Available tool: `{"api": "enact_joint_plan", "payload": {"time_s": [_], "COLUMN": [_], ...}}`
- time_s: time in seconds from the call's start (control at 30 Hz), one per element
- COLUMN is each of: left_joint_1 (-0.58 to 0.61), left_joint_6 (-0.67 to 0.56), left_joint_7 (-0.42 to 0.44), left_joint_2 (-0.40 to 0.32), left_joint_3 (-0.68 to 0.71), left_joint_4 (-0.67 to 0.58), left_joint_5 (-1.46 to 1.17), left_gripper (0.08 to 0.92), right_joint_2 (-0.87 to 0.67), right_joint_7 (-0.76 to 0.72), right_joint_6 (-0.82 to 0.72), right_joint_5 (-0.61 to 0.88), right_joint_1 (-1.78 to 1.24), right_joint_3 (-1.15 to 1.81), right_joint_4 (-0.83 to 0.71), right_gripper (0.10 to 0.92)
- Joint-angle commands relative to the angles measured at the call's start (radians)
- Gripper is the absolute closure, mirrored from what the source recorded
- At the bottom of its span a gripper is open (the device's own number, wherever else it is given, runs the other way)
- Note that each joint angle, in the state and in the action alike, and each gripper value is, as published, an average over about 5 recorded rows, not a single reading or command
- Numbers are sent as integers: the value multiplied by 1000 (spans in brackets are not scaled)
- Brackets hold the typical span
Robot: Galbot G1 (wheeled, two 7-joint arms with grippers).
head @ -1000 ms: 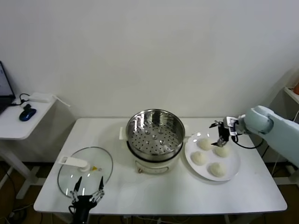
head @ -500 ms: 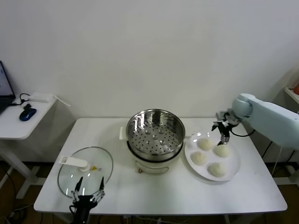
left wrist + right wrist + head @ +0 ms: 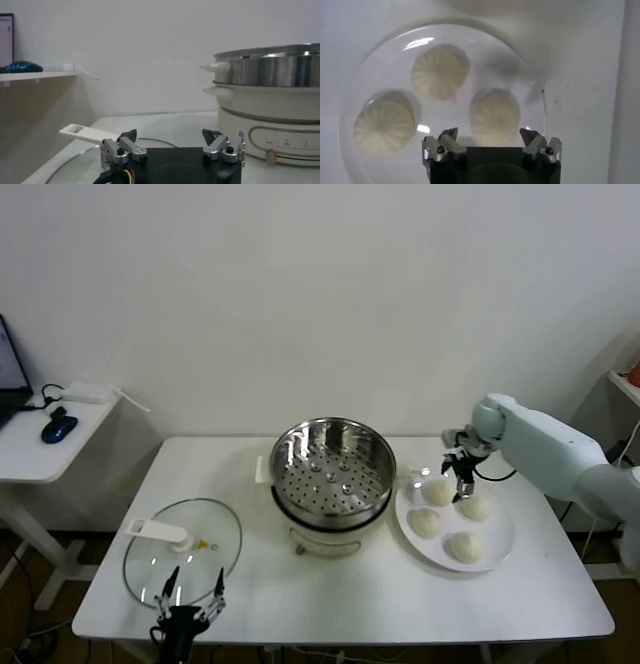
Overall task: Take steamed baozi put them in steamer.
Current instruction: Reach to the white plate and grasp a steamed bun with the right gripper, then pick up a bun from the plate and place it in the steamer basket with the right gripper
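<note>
Four cream-white baozi lie on a white plate (image 3: 503, 534) right of the steamer: one far-left (image 3: 437, 492), one far-right (image 3: 475, 507), one near-left (image 3: 425, 523), one near-right (image 3: 465, 546). The shiny perforated steamer (image 3: 330, 469) stands mid-table on its white cooker base and holds nothing. My right gripper (image 3: 462, 476) is open and empty, hovering over the far part of the plate above the far-left baozi. In the right wrist view its open gripper (image 3: 490, 136) sits just above one baozi (image 3: 495, 116), with two more baozi (image 3: 440, 71) (image 3: 384, 127) farther off. My left gripper (image 3: 188, 604) is open, parked at the table's front edge.
A glass lid (image 3: 182, 549) with a white handle (image 3: 158, 531) lies on the table at front left, just beyond the left gripper (image 3: 172, 137). The steamer wall (image 3: 270, 67) shows in the left wrist view. A side table with a blue mouse (image 3: 58, 427) stands at far left.
My right gripper has moved left from the plate's far right edge to above the far-left baozi, still open. The left arm has not moved.
</note>
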Motion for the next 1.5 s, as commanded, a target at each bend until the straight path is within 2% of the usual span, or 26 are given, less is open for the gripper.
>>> {"api": "enact_joint_plan", "payload": {"time_s": [0.03, 0.23, 0.5, 0.77, 1.03, 1.23, 1.37, 1.5], "left_joint_1": [-1, -3, -2, -4, 3, 5, 7, 8], "left_joint_6": [-1, -9, -14, -21, -31, -34, -35, -33], "left_joint_7": [0, -3, -5, -6, -9, -10, -10, -10], "left_joint_2": [0, 0, 0, 1, -1, -1, 0, 1], "left_joint_3": [0, -3, -4, -5, -6, -7, -5, -4], "left_joint_4": [6, 15, 20, 22, 20, 19, 19, 11], "left_joint_5": [4, 9, 12, 17, 18, 20, 29, 30], "left_gripper": [177, 177, 177, 177, 177, 177, 177, 177], "right_joint_2": [74, 88, 76, 45, -26, -74, -82, -56], "right_joint_7": [-5, -1, -5, -5, -14, -23, -19, -15], "right_joint_6": [22, 31, 33, 28, 10, 25, 60, 164], "right_joint_5": [-47, -66, -70, -34, 70, 202, 320, 424], "right_joint_1": [-42, -41, -31, 17, 148, 375, 553, 653], "right_joint_3": [57, 62, 61, 23, -109, -286, -377, -427], "right_joint_4": [-128, -151, -140, -83, 74, 279, 425, 499], "right_gripper": [203, 215, 301, 336, 348, 355, 355, 355]}}
